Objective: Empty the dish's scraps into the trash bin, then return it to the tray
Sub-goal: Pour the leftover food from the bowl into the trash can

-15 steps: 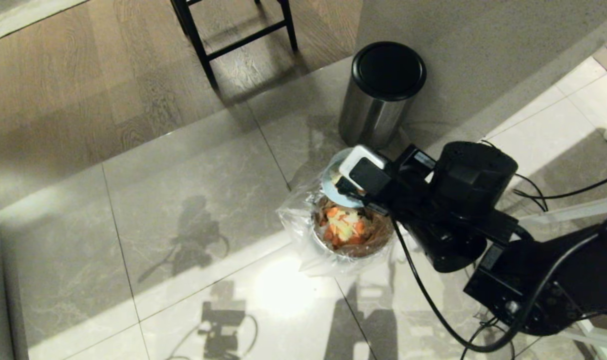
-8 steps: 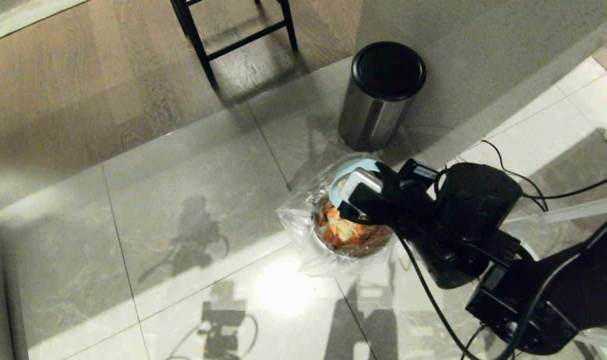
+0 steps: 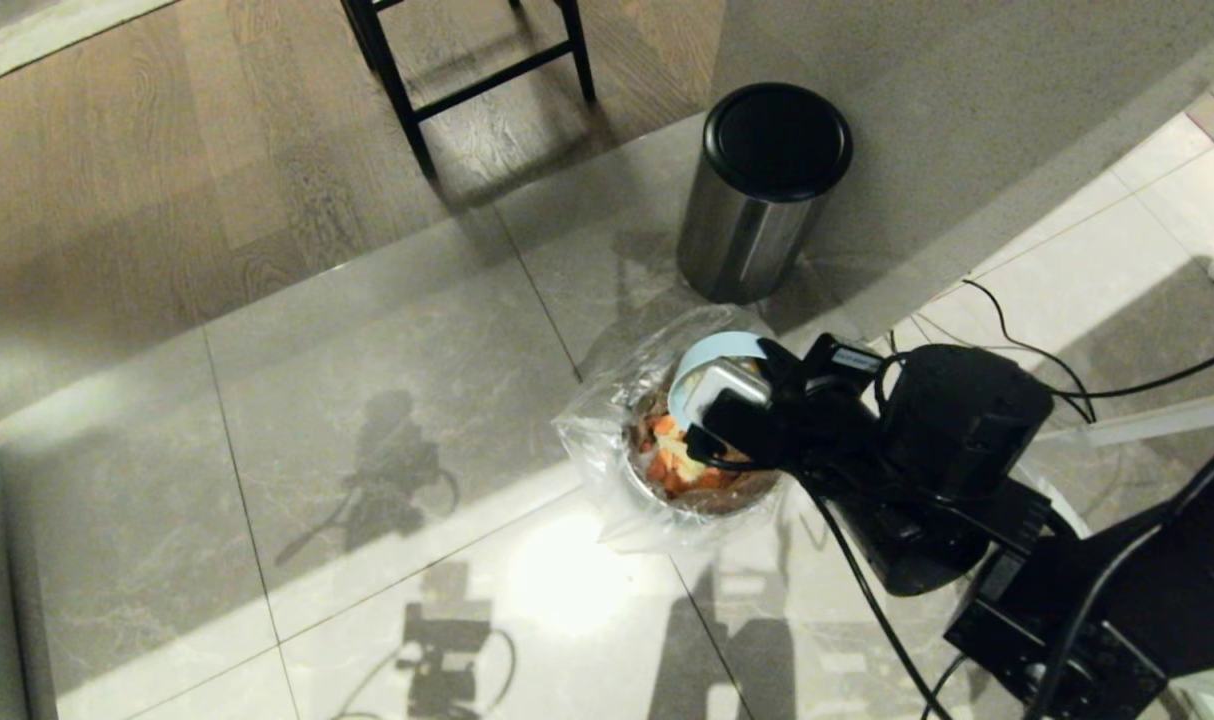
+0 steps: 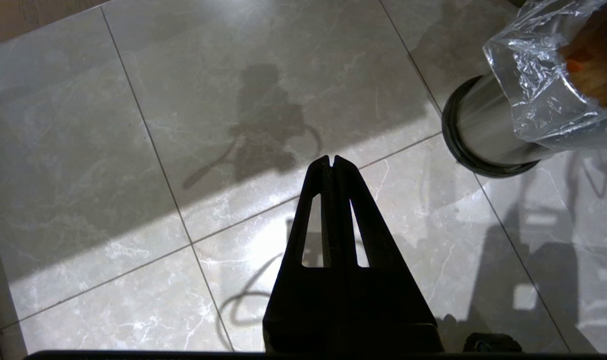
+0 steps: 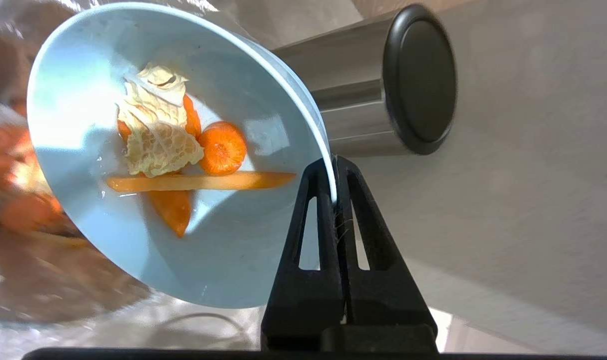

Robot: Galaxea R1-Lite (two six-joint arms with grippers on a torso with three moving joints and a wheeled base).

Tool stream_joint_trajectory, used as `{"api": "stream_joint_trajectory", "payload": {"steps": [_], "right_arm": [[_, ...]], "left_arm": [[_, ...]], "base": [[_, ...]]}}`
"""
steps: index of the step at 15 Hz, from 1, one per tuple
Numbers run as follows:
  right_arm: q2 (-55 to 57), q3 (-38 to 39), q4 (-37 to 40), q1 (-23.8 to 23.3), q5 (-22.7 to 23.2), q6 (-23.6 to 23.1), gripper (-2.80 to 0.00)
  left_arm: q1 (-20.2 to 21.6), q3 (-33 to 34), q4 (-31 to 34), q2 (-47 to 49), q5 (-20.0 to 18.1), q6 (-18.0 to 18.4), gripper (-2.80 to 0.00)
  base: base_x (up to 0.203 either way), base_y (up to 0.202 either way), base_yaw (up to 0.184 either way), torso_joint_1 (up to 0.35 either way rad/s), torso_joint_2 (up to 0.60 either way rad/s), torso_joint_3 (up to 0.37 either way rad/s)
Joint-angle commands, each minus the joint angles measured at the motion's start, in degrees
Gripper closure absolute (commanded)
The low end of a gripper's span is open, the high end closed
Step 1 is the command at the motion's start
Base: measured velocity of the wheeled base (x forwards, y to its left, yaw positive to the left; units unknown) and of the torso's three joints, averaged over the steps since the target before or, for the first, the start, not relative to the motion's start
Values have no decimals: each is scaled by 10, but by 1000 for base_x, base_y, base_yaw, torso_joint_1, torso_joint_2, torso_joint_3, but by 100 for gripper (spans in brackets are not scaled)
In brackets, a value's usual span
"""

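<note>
1. The right gripper [image 5: 335, 172] is pinching the dish [image 5: 108, 240] by its rim, tilting it over the trash bin [image 3: 607, 440].
2. Scraps [image 5: 168, 145] are clinging inside; the pouring looks unfinished.
3. The tray is out of sight; the return is pending.
4. The left gripper [image 4: 332, 161] is hanging idle over the floor [image 4: 108, 125], fingers pressed together.

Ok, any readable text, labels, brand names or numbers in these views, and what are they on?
None readable.
Right arm, head view: a small pale label on the black housing behind the right gripper, too small and blurred to read.
Dish, trash bin, lidded bin: no markings show.
</note>
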Motion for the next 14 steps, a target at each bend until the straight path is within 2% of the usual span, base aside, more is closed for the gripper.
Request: {"api": "stream_joint_trajectory", "payload": {"steps": [1, 10, 12, 14], "right_arm": [[-5, 2, -5, 0, -2, -29, 0], [-20, -3, -55, 0, -1, -268, 0], [-13, -16, -60, 0, 0, -282, 0], [-10, -32, -69, -1, 21, -336, 0]], "left_arm": [[0, 0, 0, 1, 0, 0, 0], [0, 0, 0, 1, 0, 0, 0], [0, 0, 0, 1, 0, 0, 0], [0, 0, 0, 1, 0, -1, 0]], "base": [[0, 0, 0, 0, 0, 0], [0, 0, 0, 0, 0, 0], [0, 0, 0, 0, 0, 0], [0, 0, 0, 0, 0, 0]]}}
